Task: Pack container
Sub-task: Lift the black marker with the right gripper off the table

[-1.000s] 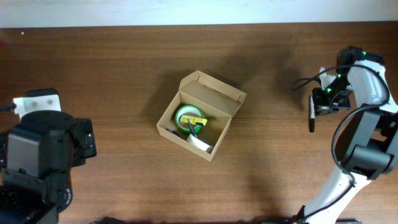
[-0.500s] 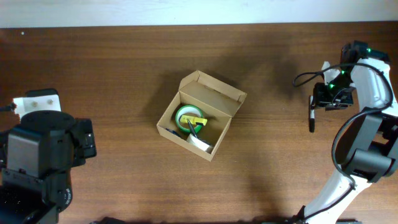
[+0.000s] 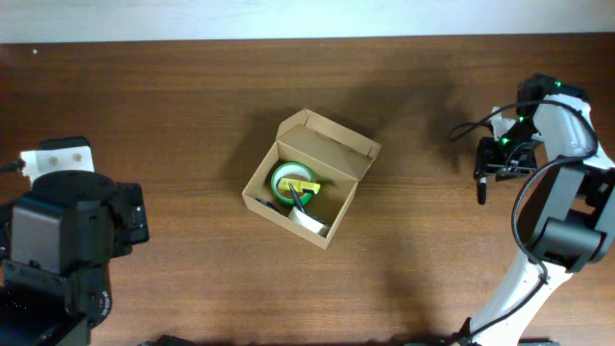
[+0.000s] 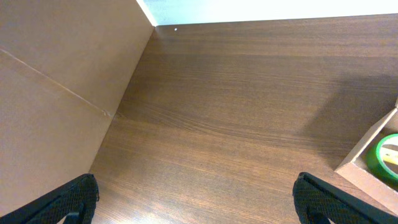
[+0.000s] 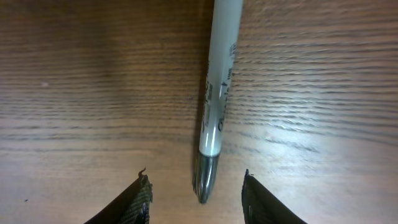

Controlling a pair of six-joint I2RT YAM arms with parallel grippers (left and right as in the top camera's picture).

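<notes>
Overhead | box already holds tape, lid open | pen unpacked on bench, our right jaws wide astride it | left jaws wide

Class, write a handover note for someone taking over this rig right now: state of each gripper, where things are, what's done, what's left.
Left gripper: open, empty, away from the container.
Right gripper: open, straddling a pen lying on the table, not gripping it.
Container: mid-table, lid up.
Done: green tape roll and a yellow item inside.
Left: likely grip the pen, pack it, close the lid.
</notes>
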